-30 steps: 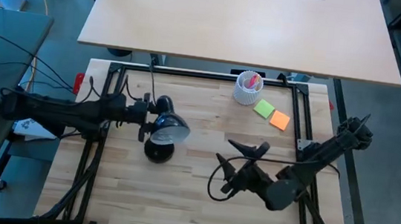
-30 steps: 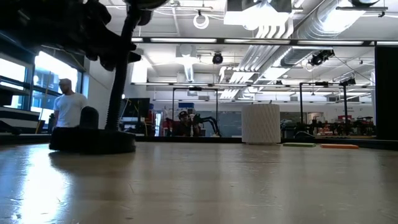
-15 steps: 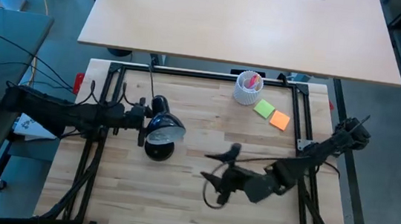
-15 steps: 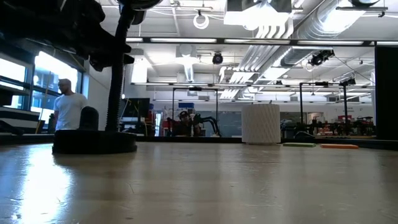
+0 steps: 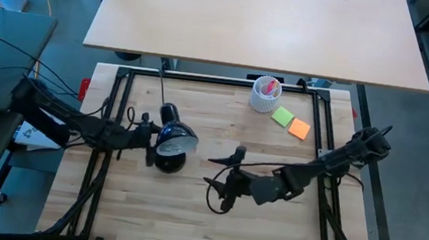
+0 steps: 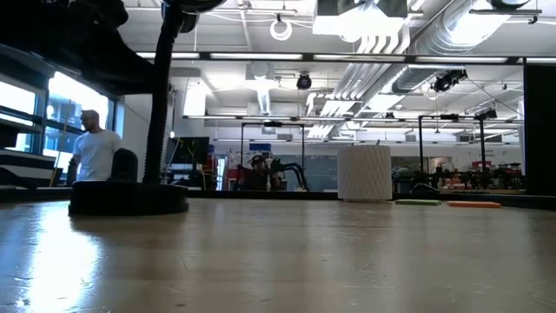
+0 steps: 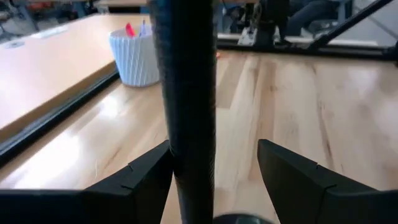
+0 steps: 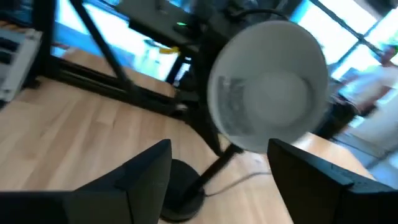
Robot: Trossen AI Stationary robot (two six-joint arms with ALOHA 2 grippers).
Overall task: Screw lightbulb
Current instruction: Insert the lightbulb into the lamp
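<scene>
The black desk lamp (image 5: 172, 143) stands on its round base (image 6: 129, 198) at the table's left. Its cone shade (image 8: 267, 93) faces my right gripper, and the inside is white. I cannot make out the lightbulb apart from the shade's inside. My left gripper (image 5: 147, 134) is open at the lamp's stem (image 7: 185, 106), which stands upright between its fingers. My right gripper (image 5: 222, 178) is open and empty above the table's middle, to the right of the lamp. It also shows in its own wrist view (image 8: 217, 162). My left gripper comes level from the table's left, its open fingers on either side of the lamp's stem. The stem stands close against one finger (image 7: 146, 174). I cannot tell whether it touches. The other finger (image 7: 292, 174) is apart from it.
A white ribbed cup (image 5: 266, 93) with pens stands at the far side. A green note (image 5: 282, 116) and an orange note (image 5: 300, 129) lie beside it. Black frame rails (image 5: 324, 123) edge the table. A person (image 6: 94, 149) stands in the room beyond.
My right gripper has gone toward the table's left, nearer the lamp, still open. My left arm has drawn back a little toward the table's left edge. The lamp's stem, tilted before, now stands upright, and its base stands where it was.
</scene>
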